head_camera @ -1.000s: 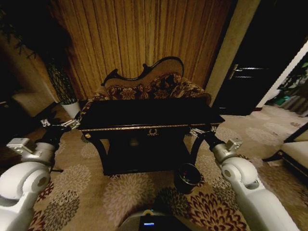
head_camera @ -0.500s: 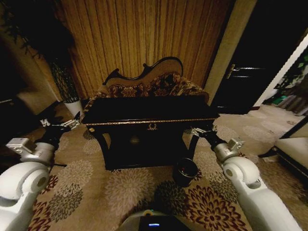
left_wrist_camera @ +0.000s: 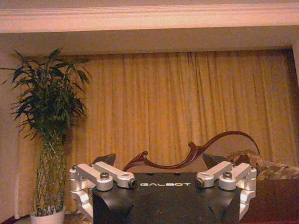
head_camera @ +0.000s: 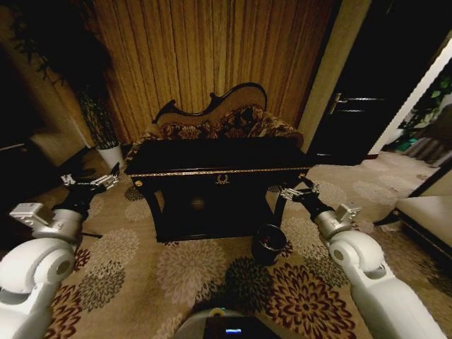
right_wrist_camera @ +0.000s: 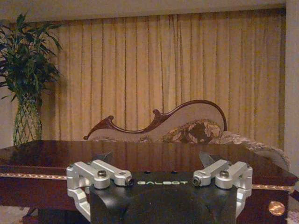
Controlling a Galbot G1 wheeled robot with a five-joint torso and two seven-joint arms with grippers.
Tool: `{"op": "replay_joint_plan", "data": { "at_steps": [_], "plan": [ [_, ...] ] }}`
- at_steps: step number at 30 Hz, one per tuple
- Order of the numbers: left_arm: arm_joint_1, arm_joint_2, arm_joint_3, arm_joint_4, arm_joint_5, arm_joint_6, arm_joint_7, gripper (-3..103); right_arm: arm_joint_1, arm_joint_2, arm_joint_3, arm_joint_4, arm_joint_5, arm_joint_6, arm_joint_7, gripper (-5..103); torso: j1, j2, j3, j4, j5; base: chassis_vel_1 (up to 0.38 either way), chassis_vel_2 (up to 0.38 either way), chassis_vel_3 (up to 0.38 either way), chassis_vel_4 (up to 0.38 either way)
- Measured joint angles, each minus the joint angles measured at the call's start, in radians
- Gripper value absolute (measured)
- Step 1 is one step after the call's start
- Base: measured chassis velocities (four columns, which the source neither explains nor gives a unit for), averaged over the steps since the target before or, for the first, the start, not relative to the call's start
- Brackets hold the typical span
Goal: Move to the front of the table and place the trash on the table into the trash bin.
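Head view takes in the whole scene: the black tabletop with gold trim stands ahead in front of the floral sofa and the curtain, and the trash bin sits on the patterned carpet just beside the table's front right leg, much lower than its surface. The left tool is held out to the left of the table, apart from it; the right tool is near the front right corner, above the bin. Any trash on the dark surface is too faint to make out. The right wrist view looks across the glossy tabletop toward the sofa back, its tool spread wide and holding nothing. The left wrist view instead shows the potted plant and curtain, with its tool likewise wide and unloaded.
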Motion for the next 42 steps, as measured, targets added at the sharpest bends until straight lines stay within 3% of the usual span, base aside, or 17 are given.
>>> {"op": "replay_joint_plan", "data": {
  "at_steps": [42],
  "plan": [
    [0.000, 0.010, -0.002, 0.000, 0.002, 0.002, 0.011, 100, -0.033, 0.005, 0.028, 0.000, 0.013, 0.005, -0.007, 100, 0.000, 0.000, 0.000, -0.0002, -0.0001, 0.140, -0.138, -0.148, 0.145]
  ]
}}
